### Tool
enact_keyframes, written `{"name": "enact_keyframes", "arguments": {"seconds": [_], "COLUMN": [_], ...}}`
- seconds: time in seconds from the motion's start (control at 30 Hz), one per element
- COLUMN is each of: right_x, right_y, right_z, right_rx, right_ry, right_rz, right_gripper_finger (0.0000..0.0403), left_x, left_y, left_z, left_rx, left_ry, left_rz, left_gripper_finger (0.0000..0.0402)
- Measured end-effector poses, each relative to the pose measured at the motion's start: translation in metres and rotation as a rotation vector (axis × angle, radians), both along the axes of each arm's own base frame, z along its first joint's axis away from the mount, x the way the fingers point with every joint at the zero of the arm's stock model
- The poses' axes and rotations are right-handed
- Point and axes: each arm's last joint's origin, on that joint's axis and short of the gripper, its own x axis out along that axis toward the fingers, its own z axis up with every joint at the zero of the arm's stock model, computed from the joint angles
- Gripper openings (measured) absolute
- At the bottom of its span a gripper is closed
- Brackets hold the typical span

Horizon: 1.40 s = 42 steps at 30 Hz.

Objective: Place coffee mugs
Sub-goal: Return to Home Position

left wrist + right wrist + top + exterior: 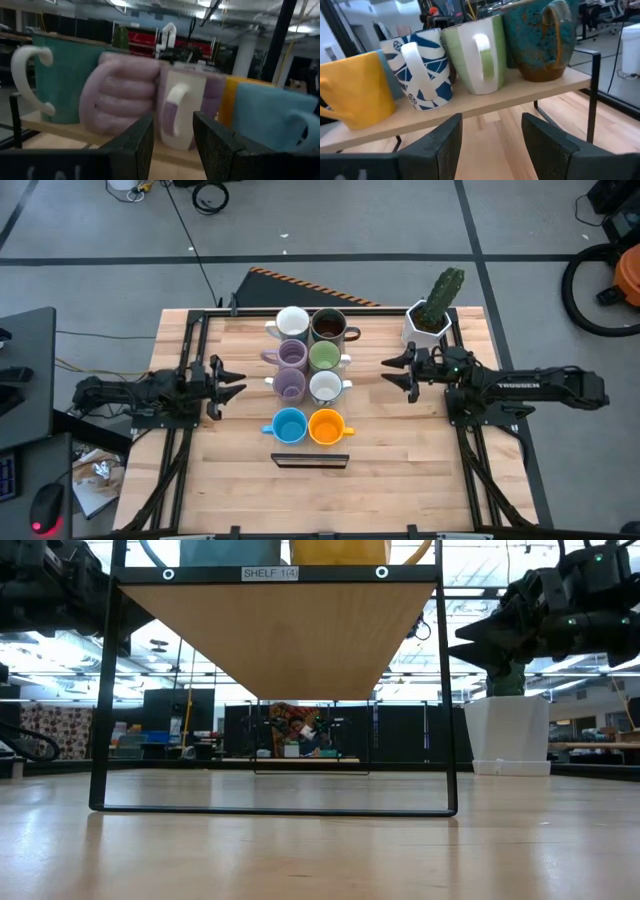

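Eight mugs stand by their bases in two rows on a wooden shelf [308, 406] at the table's middle: white [291, 321], dark brown [328, 327], lilac [291, 354], green [323, 357], lilac [289, 384], white [325, 387], blue [289, 425], orange [326, 426]. My left gripper [238, 379] is open, left of the shelf, pointing at the lilac mugs [120, 92]. My right gripper [388, 370] is open, right of the shelf, facing the green mug [475, 55] and the blue-patterned white mug [420, 67]. Neither touches a mug.
The shelf has a black metal frame [105, 690] with room beneath its board [280, 630]. A white faceted pot with a cactus [432, 312] stands at the far right corner, just behind my right arm. A dark strip [310, 460] lies near the shelf's near end.
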Motion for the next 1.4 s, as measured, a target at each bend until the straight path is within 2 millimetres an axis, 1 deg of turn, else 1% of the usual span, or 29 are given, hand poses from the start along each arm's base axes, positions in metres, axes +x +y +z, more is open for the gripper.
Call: {"name": "enact_keyframes", "arguments": {"seconds": [0.17, 0.27, 0.4, 0.6, 0.7, 1.4], "right_x": [-0.0038, -0.0067, -0.0068, -0.0076, -0.0079, -0.0079], "right_y": [0.0003, 0.0014, 0.0007, -0.0031, -0.0042, -0.0043], "right_z": [-0.0011, -0.0026, -0.0020, -0.0020, -0.0020, -0.0020], "right_rx": [0.013, 0.007, 0.007, 0.076, 0.094, 0.088], "right_ry": [-0.071, -0.114, -0.120, -0.137, -0.143, -0.141], "right_rz": [-0.003, -0.002, -0.024, -0.157, -0.195, -0.197], "right_gripper_finger": [0.0210, 0.0210, 0.0210, 0.0210, 0.0210, 0.0210], "left_x": [-0.0002, 0.0002, 0.0002, 0.0004, 0.0004, 0.0004], "left_y": [-0.0018, -0.0029, -0.0042, -0.0042, -0.0042, -0.0042], "left_z": [0.0015, 0.0000, -0.0006, -0.0017, -0.0017, -0.0019], "left_rx": [0.013, -0.039, -0.119, -0.128, -0.128, -0.128], "left_ry": [-0.013, -0.006, -0.013, -0.004, -0.003, -0.003], "left_rz": [-0.008, -0.029, -0.056, -0.057, -0.057, -0.057], "left_gripper_finger": [0.0141, 0.0141, 0.0141, 0.0141, 0.0141, 0.0141]}}
